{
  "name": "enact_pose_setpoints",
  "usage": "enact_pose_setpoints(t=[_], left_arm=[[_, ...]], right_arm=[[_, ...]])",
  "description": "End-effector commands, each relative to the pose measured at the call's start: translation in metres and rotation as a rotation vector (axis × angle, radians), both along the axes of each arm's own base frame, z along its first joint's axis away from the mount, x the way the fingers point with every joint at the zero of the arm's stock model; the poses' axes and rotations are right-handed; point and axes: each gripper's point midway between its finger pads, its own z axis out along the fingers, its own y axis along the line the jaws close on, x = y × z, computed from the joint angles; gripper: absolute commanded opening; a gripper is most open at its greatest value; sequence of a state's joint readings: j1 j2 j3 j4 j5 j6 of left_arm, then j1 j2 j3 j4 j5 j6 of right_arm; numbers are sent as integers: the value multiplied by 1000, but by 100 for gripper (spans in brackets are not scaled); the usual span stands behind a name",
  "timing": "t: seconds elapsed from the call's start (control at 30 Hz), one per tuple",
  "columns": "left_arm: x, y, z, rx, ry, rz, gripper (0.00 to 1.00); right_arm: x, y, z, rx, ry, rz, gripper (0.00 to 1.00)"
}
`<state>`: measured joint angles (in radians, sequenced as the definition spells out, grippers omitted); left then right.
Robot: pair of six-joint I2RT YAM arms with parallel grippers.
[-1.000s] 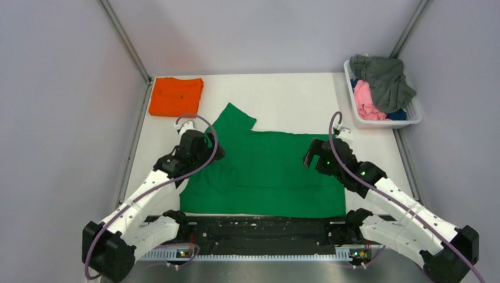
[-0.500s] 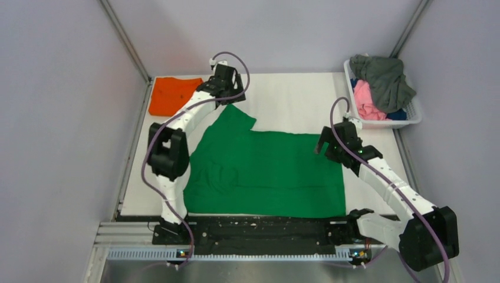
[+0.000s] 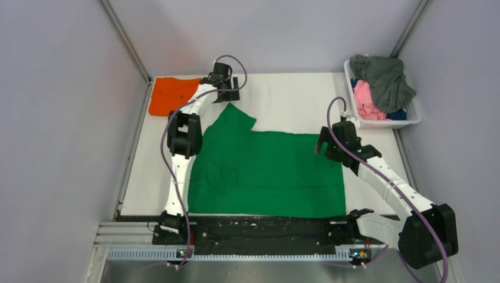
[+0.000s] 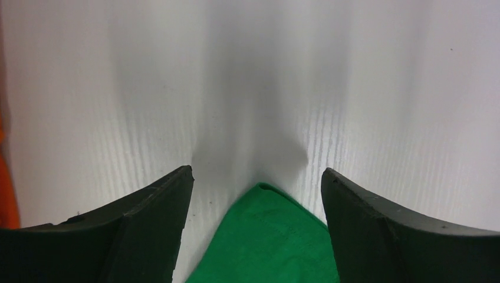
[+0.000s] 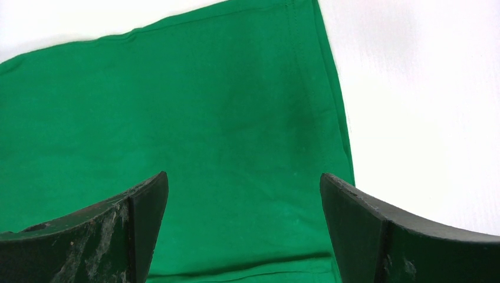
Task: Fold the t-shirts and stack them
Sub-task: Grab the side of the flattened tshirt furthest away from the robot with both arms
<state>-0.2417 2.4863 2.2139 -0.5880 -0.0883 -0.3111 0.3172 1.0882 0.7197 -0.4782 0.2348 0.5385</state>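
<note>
At inspection the green t-shirt (image 3: 271, 171) lay flat across the middle of the counter (image 3: 289, 100), its hem end to the right and one sleeve (image 3: 237, 118) angled toward the far left corner. This lay judged suitable for folding; the near side of the body was already folded over. The orange t-shirt (image 3: 171, 94) sat folded in the far left corner, apart from the green one, and I judged it to mark your stacking place. Further garments, a grey one (image 3: 386, 79) and a pink one (image 3: 365, 100) among them, were heaped in the white basket (image 3: 383, 122) at the far right corner, not yet dealt with. Your left arm (image 3: 197, 103) reached out toward the far edge, and the left jaws were set low over the tip of that sleeve. They stood well apart, the green point lying on the counter between them and touching neither; nothing was grasped. I judged this a line-up for taking the sleeve tip, with a risk of pinching only the very edge. Your right arm (image 3: 383, 177) was placed at the right edge of the green t-shirt, the right jaws hovering over its far right corner where cloth meets bare counter. They were fully released, holding nothing, and I could not confirm any contact with the cloth.
</note>
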Motion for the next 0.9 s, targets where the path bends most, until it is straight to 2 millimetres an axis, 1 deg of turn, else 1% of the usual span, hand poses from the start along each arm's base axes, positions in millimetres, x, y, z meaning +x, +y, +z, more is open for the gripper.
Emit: enact_pose_setpoints(t=[0.0, 0.07, 0.13, 0.33, 0.47, 0.6, 0.63, 0.67, 0.73, 0.87], left_arm=[[8, -20, 12, -20, -41, -98, 81], [4, -15, 2, 2, -12, -89, 74], [-1, -12, -4, 13, 16, -91, 67], [-15, -7, -13, 42, 78, -104, 47], [-26, -10, -17, 27, 117, -123, 38], [-33, -11, -20, 22, 133, -136, 32], [-33, -10, -21, 23, 135, -136, 29], [-34, -10, -22, 25, 139, -139, 21], [-36, -9, -23, 25, 145, -136, 1], [-37, -9, -18, 25, 137, -137, 0]], right_arm=[[6, -2, 1, -8, -20, 6, 98], [6, -1, 1, -6, -18, 14, 98], [6, 0, 1, -7, -19, 24, 98], [4, -2, 0, -14, -14, 24, 98], [5, -6, 0, -31, -17, 7, 98], [6, -13, 2, -54, -23, -25, 98], [6, -14, 3, -57, -24, -28, 98], [6, -15, 2, -56, -22, -34, 98], [5, -18, 1, -59, -21, -43, 98], [7, -21, 0, -57, -17, -69, 98]])
